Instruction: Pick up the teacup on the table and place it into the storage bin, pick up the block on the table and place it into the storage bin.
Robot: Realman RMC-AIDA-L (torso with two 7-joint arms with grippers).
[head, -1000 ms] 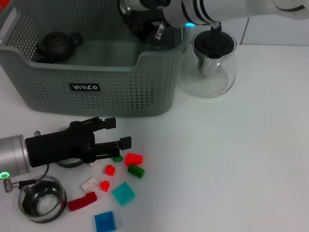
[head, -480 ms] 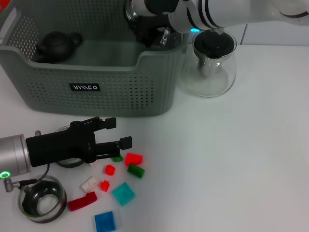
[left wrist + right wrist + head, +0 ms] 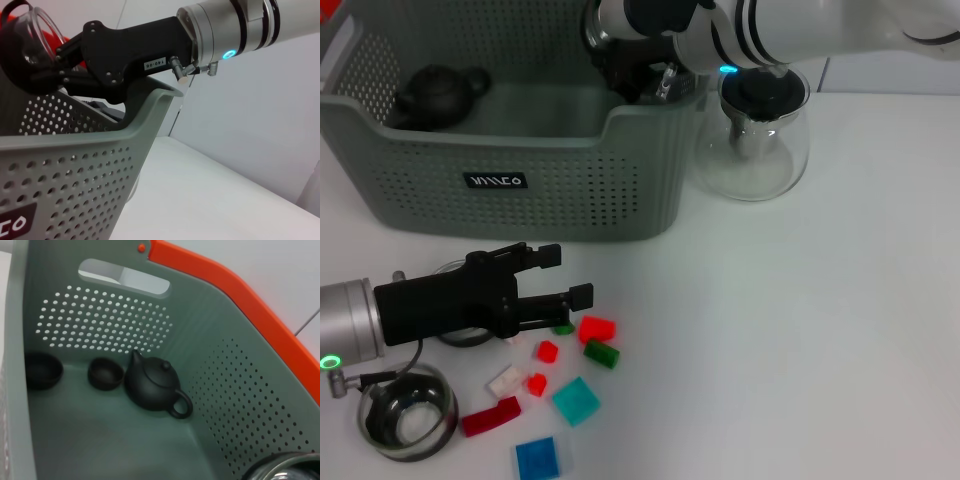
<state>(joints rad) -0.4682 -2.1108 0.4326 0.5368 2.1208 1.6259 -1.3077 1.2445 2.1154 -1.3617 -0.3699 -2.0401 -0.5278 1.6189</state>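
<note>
Lowered slightly over the storage bin [image 3: 520, 215] since a second ago, the right arm now reaches in from the far right, while the left arm has not moved.

Nearest the camera in the head view, a glass teacup [image 3: 408, 412] sits at the near left edge of the table [image 3: 800, 330]. Beside it lie scattered small blocks: a blue tile [image 3: 537, 459], a dark red brick [image 3: 490, 416], a teal tile [image 3: 576, 400], a white brick [image 3: 504, 380] and several red and green pieces.

Just behind them hovers the left gripper [image 3: 565, 275], black, its fingers spread wide and holding nothing. A red block [image 3: 597, 329] lies just beyond and below its fingertips, with a green block [image 3: 601, 353] touching it. The left gripper is by far the nearer to the blocks; the blocks lie forward of and beneath its fingers.

Farther back stands the grey-green perforated storage bin. Inside, the right wrist view shows a dark teapot [image 3: 155, 385] and two dark cups [image 3: 106, 373] on the bin floor.

At the bin's far right corner, the right gripper [image 3: 47, 60] holds a clear glass cup [image 3: 37, 30] between its fingers, above the bin's interior, as the left wrist view shows. The release looks to be the step in hand.

To the right of the bin stands a glass teapot [image 3: 752, 140] with a black lid.
</note>
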